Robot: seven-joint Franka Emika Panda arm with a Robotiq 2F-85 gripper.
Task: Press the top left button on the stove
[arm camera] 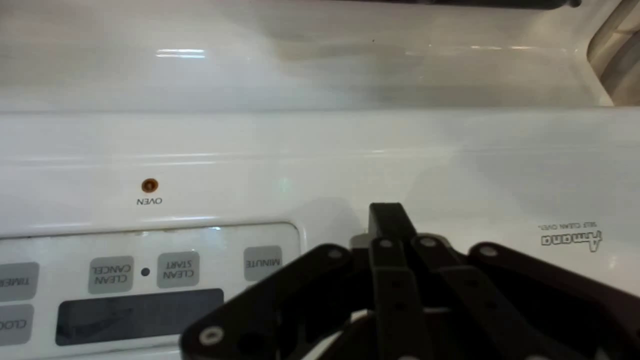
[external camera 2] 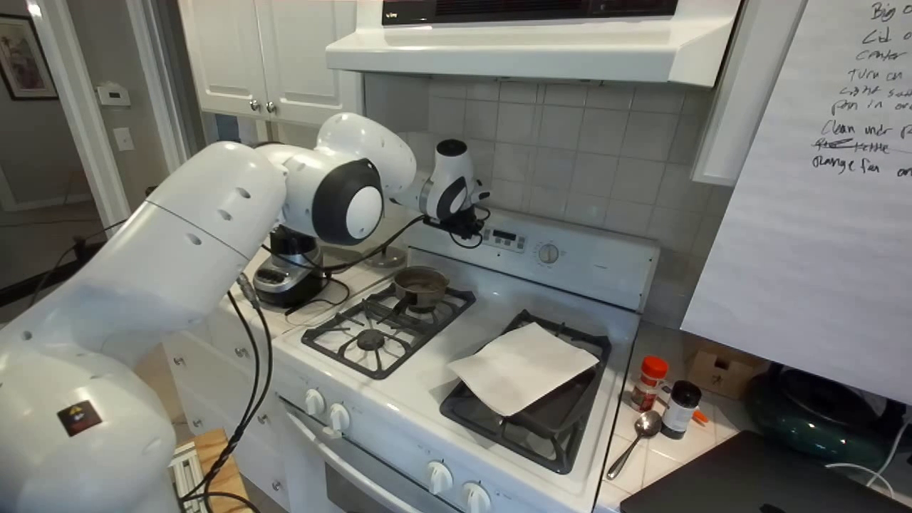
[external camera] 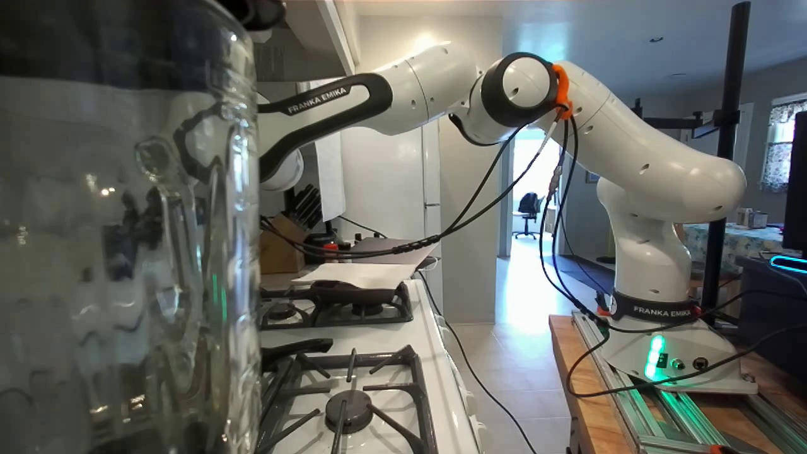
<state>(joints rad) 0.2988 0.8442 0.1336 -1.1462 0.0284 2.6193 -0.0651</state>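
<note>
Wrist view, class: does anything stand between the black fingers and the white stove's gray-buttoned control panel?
Nothing visible stands between the black fingers and the white control panel; the black gripper hides its lower right in this view, so I cannot tell there.

The white stove (external camera 2: 470, 331) is fitted with black grates (external camera: 424, 410) over round burners (external camera: 357, 407); on its raised back panel (external camera 2: 602, 271), grey labelled buttons (arm camera: 178, 270) are set beside a dark display (arm camera: 140, 316).

We note a tiled wall (external camera 2: 598, 139) and white upper cabinets (external camera 2: 228, 57). Across the pale floor (external camera: 536, 366), beyond a bright doorway (external camera: 506, 221), we locate a wheeled chair (external camera: 528, 204); a patterned curtain (external camera: 777, 175) hangs at a window (external camera: 782, 148).
</note>
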